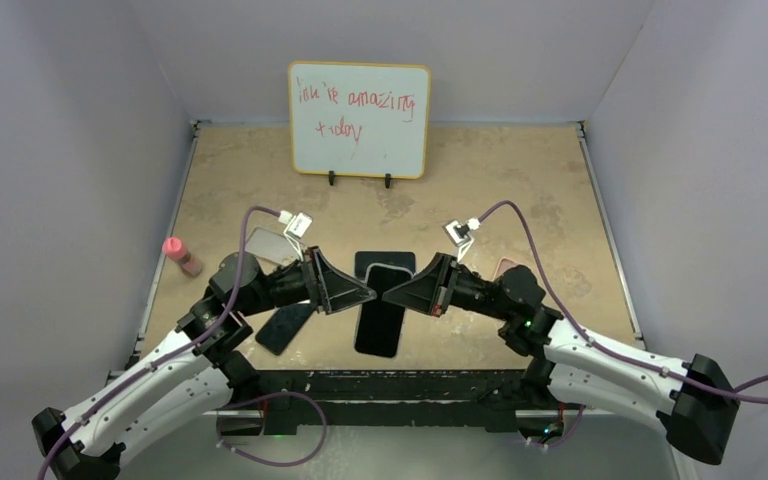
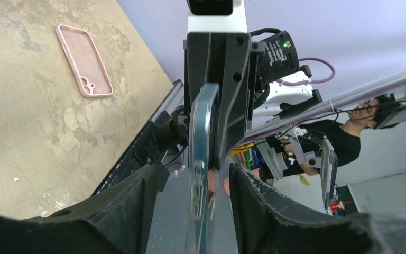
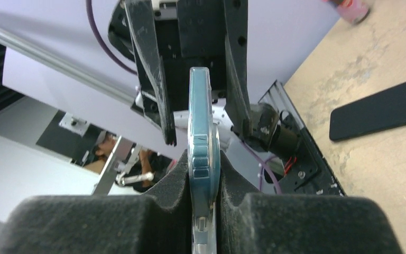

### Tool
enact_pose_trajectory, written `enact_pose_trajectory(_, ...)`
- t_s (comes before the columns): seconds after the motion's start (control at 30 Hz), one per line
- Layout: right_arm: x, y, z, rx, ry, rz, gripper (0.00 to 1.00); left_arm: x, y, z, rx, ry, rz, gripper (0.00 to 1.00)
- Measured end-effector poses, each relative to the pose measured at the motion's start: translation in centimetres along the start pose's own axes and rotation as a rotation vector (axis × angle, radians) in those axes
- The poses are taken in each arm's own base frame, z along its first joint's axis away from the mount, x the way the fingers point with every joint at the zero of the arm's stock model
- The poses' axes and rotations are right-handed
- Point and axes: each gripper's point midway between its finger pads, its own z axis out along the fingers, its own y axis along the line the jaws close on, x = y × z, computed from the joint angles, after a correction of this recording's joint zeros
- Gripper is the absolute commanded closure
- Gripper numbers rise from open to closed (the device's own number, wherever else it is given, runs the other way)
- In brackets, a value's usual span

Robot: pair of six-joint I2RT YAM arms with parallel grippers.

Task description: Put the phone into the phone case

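Top external view, from the left: a black handset [image 1: 283, 327] lies flat on the table [image 1: 260, 170], close to the left gripper's wrist. Next comes the left gripper [image 1: 360, 292], reaching toward the middle. The left wrist view shows its fingers [image 2: 137, 196] spread on either side of the phone [image 1: 378, 325] with a gap on each side, so it is parted and grips nothing.

The phone sits at the centre, raised between the two arms. Both wrist views show it edge-on, a thin teal-tinted slab. I cannot tell whether a clear shell is already on it. A dark slab [image 1: 385, 260] lies on the table just behind it; it may be another case, but that is unclear.

The right gripper [image 1: 410, 292] meets it from the other side. Its foam pads [image 3: 158, 211] are closed tight against both faces of the phone and carry it. Farther right, the pink phone case [image 1: 505, 268] lies on the table, hollow side up and apparently empty.

My judgement is that the step in hand is a mid-air regrasp or handover, with the fitting not yet done. The next move calls for a firm hold by the edges. The phone must then turn flat, line up with the case's camera cut-out and be pressed in corner by corner.
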Motion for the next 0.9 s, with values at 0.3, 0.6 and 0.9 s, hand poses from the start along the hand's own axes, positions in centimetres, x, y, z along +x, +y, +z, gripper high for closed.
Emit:
enact_pose_trajectory(0.3, -2.6, 1.5, -0.8, -0.005, -0.141, -0.038, 1.0, 1.4, -0.7, -1.0, 0.041, 0.062, 0.027, 0.47)
enact_pose_trajectory(0.6, -2.4, 0.1, -0.4, 0.036, -0.131, -0.03, 1.0, 2.8, 0.1, -0.7, 0.05, 0.129, 0.017, 1.0)
enact_pose_trajectory(0.9, -2.5, -0.5, -0.5, 0.069, -0.145, -0.024, 1.0, 2.8, 0.5, -0.8, 0.031, 0.128, 0.022, 0.62)
